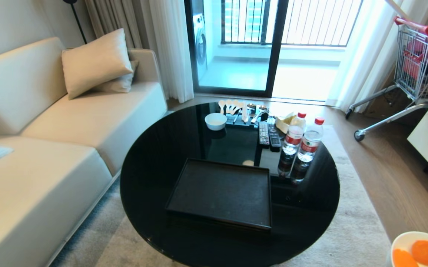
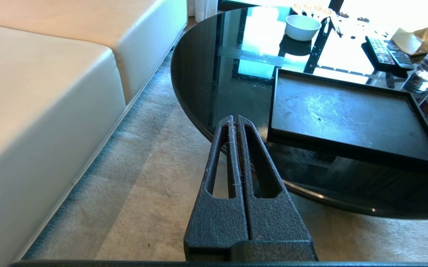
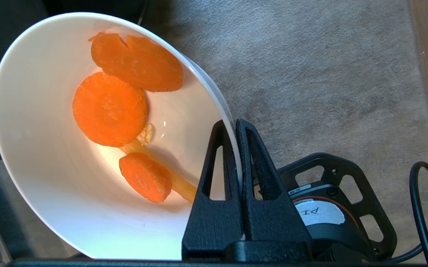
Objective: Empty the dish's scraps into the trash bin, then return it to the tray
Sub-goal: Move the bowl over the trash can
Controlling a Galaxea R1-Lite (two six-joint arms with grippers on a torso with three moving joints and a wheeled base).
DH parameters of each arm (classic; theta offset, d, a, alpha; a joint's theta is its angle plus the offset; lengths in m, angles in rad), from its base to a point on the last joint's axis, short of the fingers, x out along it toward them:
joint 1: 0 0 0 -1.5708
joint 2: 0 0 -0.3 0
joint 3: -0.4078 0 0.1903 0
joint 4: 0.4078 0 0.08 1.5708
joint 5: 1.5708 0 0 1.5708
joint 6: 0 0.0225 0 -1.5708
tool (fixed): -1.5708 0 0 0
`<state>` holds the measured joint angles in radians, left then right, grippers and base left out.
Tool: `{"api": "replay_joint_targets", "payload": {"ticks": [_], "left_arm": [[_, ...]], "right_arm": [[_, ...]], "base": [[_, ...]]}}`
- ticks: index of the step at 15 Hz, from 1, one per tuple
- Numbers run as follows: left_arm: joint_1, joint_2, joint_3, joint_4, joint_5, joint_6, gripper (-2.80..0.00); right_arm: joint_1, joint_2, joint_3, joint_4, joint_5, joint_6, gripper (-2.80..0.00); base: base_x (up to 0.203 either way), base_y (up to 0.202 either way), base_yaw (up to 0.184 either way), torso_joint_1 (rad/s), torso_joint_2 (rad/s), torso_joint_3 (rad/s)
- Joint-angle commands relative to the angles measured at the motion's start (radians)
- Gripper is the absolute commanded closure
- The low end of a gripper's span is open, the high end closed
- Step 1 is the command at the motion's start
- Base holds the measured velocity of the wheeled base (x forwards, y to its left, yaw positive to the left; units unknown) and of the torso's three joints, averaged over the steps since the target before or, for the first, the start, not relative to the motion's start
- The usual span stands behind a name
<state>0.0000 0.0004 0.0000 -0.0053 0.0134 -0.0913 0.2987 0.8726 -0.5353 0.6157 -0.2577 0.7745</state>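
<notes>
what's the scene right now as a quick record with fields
dish: white bowl pinched at its rim by the right gripper, off the table's right side above the carpet
scraps: three carrot slices inside the bowl
tray: black tray on the round table, nothing on it
trash bin: only the edge of its clear bag in view, just behind the dish
left gripper: shut, idle beside the table
other bowl: at the table's far side
</notes>
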Motion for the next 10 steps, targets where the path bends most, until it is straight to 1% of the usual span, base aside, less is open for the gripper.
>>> {"api": "replay_joint_targets", "payload": {"ticks": [1,10], "left_arm": [[0.0,0.0,0.0,-0.001,0.0,-0.001,0.0],[0.0,0.0,0.0,-0.001,0.0,-0.001,0.0]], "right_arm": [[0.0,0.002,0.0,0.001,-0.002,0.005,0.0],[-0.001,0.0,0.0,0.002,-0.002,0.003,0.0]], "base": [[-0.181,0.0,0.0,-0.002,0.0,0.009],[-0.184,0.0,-0.003,0.002,0.0,0.002]]}}
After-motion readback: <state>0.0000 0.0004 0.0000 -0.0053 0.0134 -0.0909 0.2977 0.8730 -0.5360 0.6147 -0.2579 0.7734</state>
